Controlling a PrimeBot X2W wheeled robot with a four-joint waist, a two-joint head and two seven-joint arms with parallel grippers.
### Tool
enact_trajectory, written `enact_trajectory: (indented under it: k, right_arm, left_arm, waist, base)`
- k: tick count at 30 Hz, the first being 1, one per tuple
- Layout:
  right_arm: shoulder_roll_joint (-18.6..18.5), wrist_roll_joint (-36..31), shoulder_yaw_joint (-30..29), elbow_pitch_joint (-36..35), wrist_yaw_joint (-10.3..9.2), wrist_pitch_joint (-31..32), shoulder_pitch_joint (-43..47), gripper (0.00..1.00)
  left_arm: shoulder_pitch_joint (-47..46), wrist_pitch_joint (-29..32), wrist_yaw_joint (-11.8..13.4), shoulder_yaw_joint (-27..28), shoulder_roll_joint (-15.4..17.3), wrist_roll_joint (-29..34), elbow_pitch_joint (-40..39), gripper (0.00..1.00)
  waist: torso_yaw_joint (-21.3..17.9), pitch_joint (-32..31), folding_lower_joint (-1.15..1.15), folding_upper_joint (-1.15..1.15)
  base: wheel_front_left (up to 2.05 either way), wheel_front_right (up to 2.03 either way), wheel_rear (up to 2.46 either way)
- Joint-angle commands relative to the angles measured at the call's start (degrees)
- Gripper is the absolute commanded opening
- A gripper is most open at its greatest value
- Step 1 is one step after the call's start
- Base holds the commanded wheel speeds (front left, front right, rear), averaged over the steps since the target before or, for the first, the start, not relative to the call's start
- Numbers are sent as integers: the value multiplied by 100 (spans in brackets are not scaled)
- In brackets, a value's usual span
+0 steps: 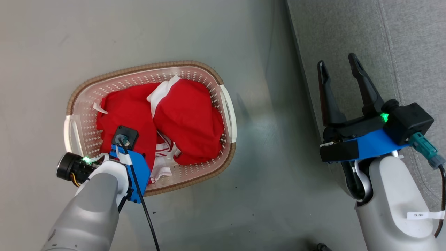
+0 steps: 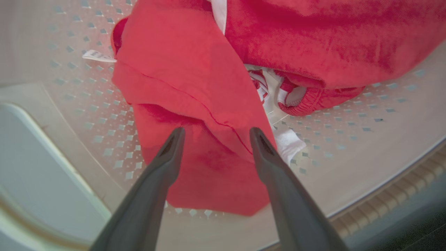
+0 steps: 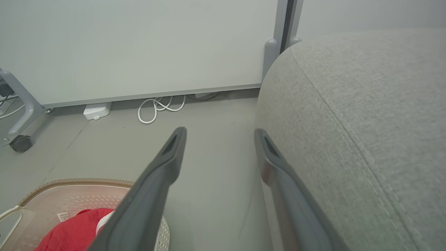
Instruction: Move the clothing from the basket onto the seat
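Note:
Two red pieces of clothing lie in the cream basket on the floor, one at the left and one at the right, with white trim between them. My left wrist points down into the basket. In the left wrist view my left gripper is open, its fingertips just over a fold of the nearer red garment, nothing pinched. My right gripper stands open and empty over the edge of the grey seat, whose rounded corner lies beside its right finger.
Bare grey floor separates the basket from the seat. In the right wrist view a pale wall panel stands behind, with a coiled white cable, a small white box and a caster wheel at its foot.

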Motion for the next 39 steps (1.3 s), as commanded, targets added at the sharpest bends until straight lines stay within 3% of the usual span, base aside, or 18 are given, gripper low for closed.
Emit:
enact_trajectory:
  k: [1,6,27,28,29,31,39]
  right_arm:
    - [-25,-22,6,-37,3,-20,-140,100]
    - [-25,-20,46,-70,3,-20,-229,100]
    - [-25,123,80,-235,3,-20,-464,100]
    - [-25,127,72,-233,3,-20,-468,100]
    - [-25,134,65,-230,3,-20,-478,100]
    - [-25,140,53,-225,3,-20,-489,100]
    - [-25,148,52,-176,3,-20,-499,100]
  left_arm:
    - [-111,72,-5,-11,15,-33,9,100]
    - [-239,350,-6,-48,19,-151,32,100]
    - [-798,470,30,-523,251,-59,58,100]
    - [-814,479,29,-550,262,-54,59,78]
    - [-828,471,27,-571,265,-51,59,41]
    - [-842,425,21,-607,263,-37,60,0]
    - [-815,377,2,-711,219,-107,63,0]
  waist:
    - [-15,89,-1,0]
    - [-45,292,-1,0]
    - [-309,1042,-1,0]
    - [-308,1054,-1,0]
    - [-306,1061,-1,0]
    - [-296,1057,-1,0]
    - [-241,938,-1,0]
  base:
    - [0,0,0]
    - [0,0,0]
    - [0,0,0]
    - [0,0,0]
    - [0,0,0]
    - [0,0,0]
    - [0,0,0]
